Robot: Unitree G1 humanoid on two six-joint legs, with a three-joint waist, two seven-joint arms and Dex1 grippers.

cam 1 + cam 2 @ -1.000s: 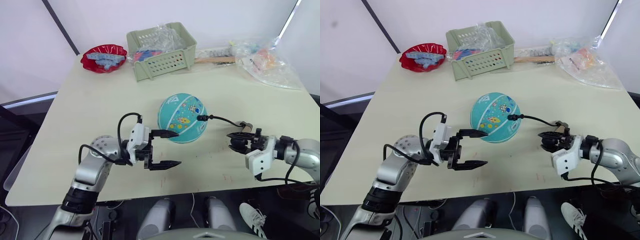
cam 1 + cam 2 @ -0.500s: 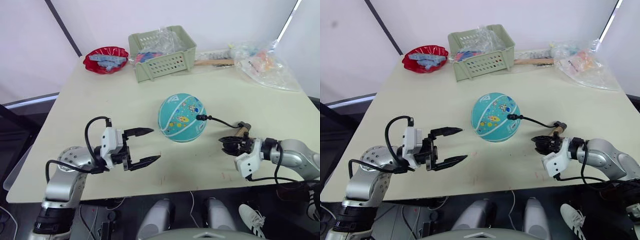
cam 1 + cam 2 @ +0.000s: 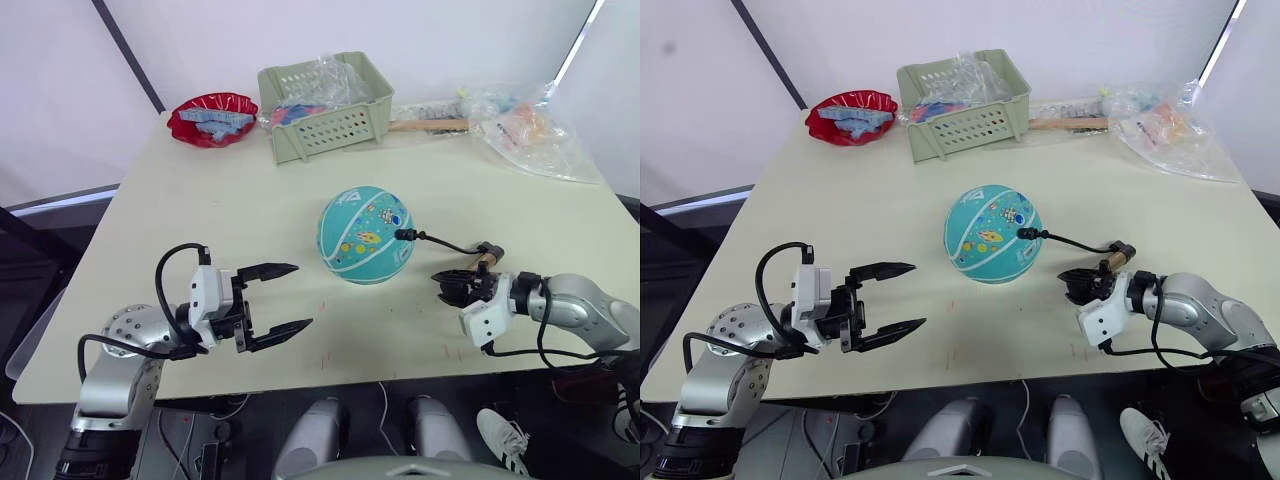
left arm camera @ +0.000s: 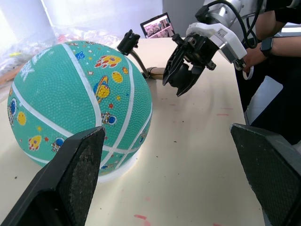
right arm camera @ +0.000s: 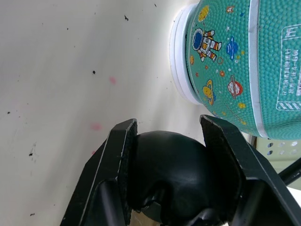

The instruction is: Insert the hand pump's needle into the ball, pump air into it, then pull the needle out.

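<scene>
On the table, right fingers [image 5: 221,155] straddle the hand pump's [image 5: 164,174] rounded black handle; left fingers [image 3: 285,269] gape beside the pebbled ball [image 3: 365,234].

Bright, even light; soft shadows.

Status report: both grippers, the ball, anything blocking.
Left gripper open, off the ball. Right gripper part open around hand pump. Needle fitting at ball. Nothing blocking.
</scene>
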